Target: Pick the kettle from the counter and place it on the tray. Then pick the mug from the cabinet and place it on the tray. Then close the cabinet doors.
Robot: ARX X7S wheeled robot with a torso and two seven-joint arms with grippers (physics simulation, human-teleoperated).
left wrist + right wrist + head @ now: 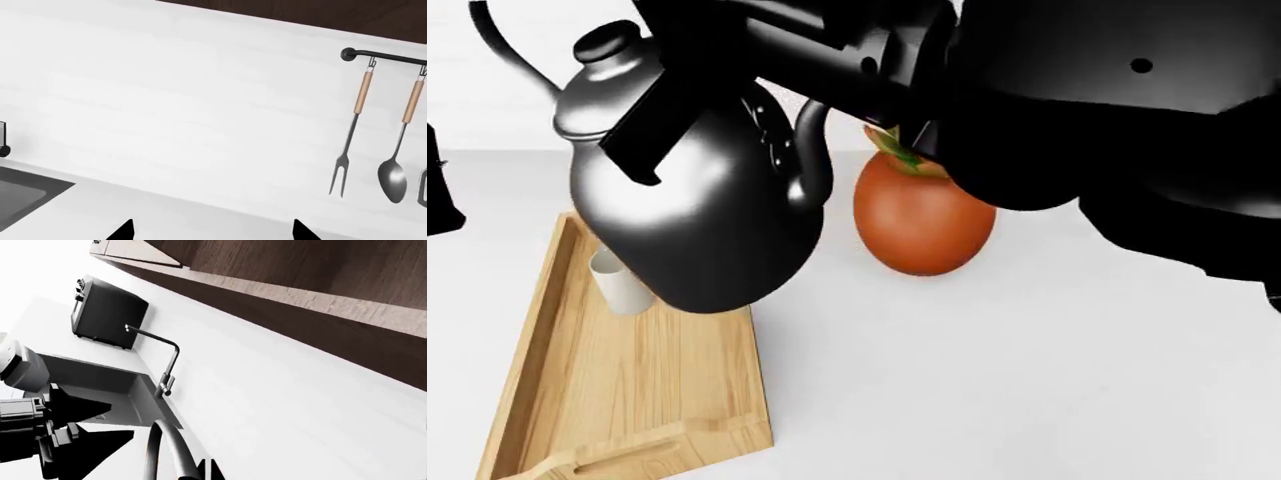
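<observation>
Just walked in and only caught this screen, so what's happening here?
The robot's right arm is carrying the kettle, which looks lifted above the far end of the wooden tray on the white counter. The grasp itself is hidden in the head view, though the right wrist view shows the kettle's handle beside its fingers. A small mug already stands on the tray, partly hidden behind the kettle. An orange plant pot sits nearby. The left gripper hangs open, away near the sink.

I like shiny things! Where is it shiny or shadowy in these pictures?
Head view: the kettle has soft white glare on its side, and the arm above is flat black. Left wrist view: the spoon gleams; the wall is evenly lit. Right wrist view: the sink is shaded grey.
</observation>
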